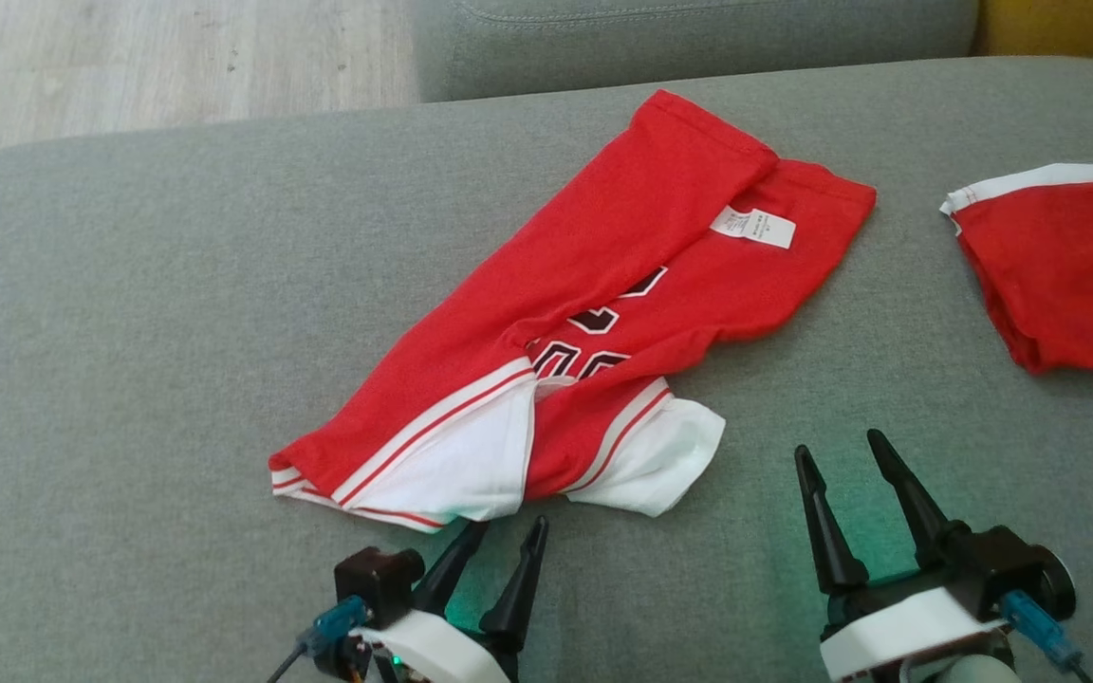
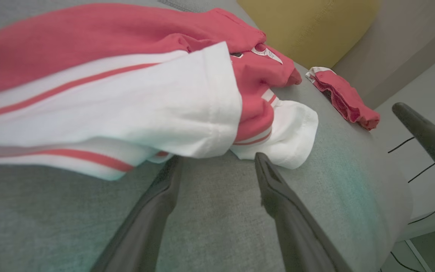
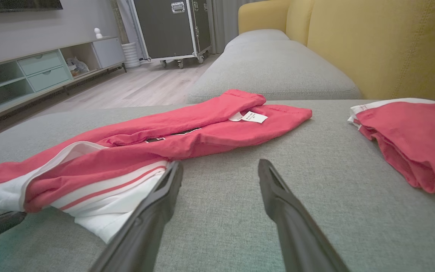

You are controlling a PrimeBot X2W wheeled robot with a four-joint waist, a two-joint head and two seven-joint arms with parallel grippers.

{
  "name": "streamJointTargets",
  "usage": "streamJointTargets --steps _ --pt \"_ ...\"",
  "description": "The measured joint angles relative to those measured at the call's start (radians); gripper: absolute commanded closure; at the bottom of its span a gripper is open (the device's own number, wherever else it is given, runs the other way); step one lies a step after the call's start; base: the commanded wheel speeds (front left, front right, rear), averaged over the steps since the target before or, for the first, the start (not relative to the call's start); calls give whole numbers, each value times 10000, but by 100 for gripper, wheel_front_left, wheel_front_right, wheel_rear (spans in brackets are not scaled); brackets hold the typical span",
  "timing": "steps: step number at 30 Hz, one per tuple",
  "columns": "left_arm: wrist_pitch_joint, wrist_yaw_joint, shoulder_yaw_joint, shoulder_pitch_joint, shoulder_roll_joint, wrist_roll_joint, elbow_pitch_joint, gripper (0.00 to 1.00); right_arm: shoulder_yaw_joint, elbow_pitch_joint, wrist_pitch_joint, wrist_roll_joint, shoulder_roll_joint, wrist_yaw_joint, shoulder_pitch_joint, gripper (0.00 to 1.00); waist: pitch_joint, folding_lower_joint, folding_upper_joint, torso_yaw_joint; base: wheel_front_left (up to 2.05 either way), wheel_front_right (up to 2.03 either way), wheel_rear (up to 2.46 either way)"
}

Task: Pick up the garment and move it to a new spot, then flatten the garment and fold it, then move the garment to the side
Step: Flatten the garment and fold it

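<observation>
A red garment [image 1: 603,275] with white trimmed ends and a white label lies rumpled and slantwise across the grey sofa cushion [image 1: 129,313]; it also fills the upper left of the left wrist view as the garment [image 2: 89,75] and crosses the right wrist view as the garment [image 3: 145,139]. My left gripper [image 1: 509,526] is open just below the garment's near white hem, one fingertip at the cloth's edge, nothing between the fingers. My right gripper [image 1: 841,451] stands open on bare cushion to the right of the white hem, apart from the cloth.
A second red and white garment [image 1: 1059,266] lies folded at the cushion's right side. A yellow sofa back [image 3: 383,45] rises behind it. Another grey cushion [image 3: 274,68], wooden floor, a low cabinet and a black wheeled case [image 3: 172,26] lie beyond.
</observation>
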Motion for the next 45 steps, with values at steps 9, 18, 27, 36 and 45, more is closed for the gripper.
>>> streamJointTargets --steps 9,18,27,36,45 --pt "-236 -12 -88 -58 13 -282 -311 0 17 4 0 -82 -63 0 1 0 -64 0 0 96 0 0 0" --pt "-249 -15 -90 -59 38 -617 -947 0 100 23 0 -104 -82 0 1 0 0 0 0 17 0 0 0" --pt "33 186 -4 22 196 -1026 -2044 0 104 58 0 -159 -104 0 1 0 -9 0 0 -51 0 0 0" --pt "391 343 249 376 282 -1783 -2336 0 113 58 0 -219 -105 0 2 0 -15 0 0 2 0 0 0" --pt "454 334 426 663 265 -2437 -2537 35 146 58 0 -249 -119 0 6 0 -76 0 0 74 0 0 0"
